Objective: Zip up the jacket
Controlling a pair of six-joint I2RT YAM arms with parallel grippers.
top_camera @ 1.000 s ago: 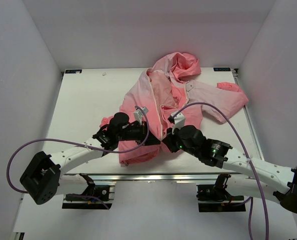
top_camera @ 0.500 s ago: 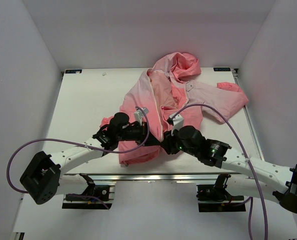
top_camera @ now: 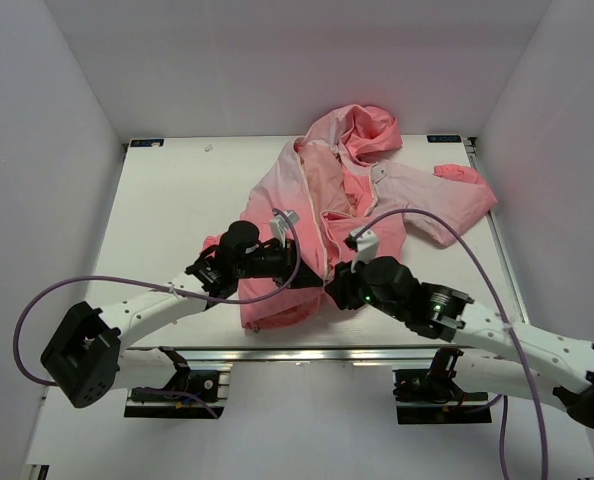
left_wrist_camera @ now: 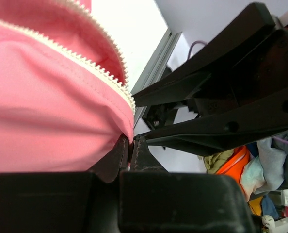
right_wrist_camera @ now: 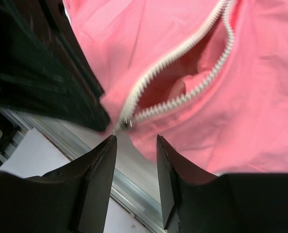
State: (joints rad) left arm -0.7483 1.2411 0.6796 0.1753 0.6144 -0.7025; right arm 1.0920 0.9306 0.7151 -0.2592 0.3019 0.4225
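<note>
Jacket [top_camera: 317, 200] lies spread on the desk [top_camera: 167, 210], hood at the far side, its white zipper [right_wrist_camera: 183, 53] gaping open above the slider [right_wrist_camera: 127, 124]. At the near hem the left end effector [left_wrist_camera: 130, 151] is pinched tight on the fabric corner beside the zipper's bottom end. Just to its right, the right end effector [right_wrist_camera: 133, 141] stands partly open, gripping nothing, the slider just ahead of its gap.
</note>
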